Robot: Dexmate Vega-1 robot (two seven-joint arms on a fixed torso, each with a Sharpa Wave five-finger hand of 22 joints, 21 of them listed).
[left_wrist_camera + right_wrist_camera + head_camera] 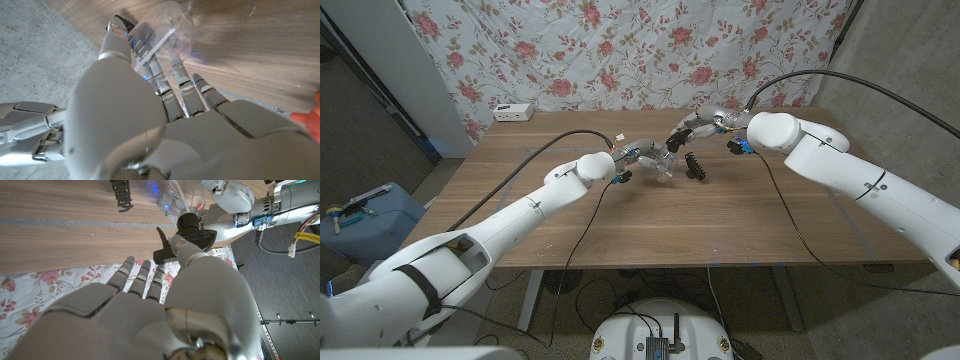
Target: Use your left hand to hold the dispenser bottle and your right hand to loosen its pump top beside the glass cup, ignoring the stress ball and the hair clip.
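Clear plastic catches the light mid-table, where the bottle (663, 166) sits tipped in the left hand (642, 153), whose fingers (176, 75) wrap its rounded body. In the right wrist view the black pump (192, 230) sticks out from the bottle's neck, and the right hand (698, 126) has thumb and fingers part open near it, not closed around it. Bottle and both hands meet near the table's (740, 220) far middle.

The step in hand looks to be the loosening twist. To do it well, I judge the left hand should clamp firmly on the body so the bottle cannot spin along, while the right turns the collar under the nozzle, not the nozzle tip, which could flex or slip. Keeping the bottle's axis lined up with the right wrist would let the twist come from the forearm, without dragging the bottle sideways.

Counted: one bottle, one pump, one dark hair clip (696, 167) lying just beside the bottle on the right. A reddish patch at the edge of the left wrist view may be the stress ball (309, 119); I cannot tell. No glass cup can be made out apart from the bottle. One white power strip (514, 112) lies at the far left edge.
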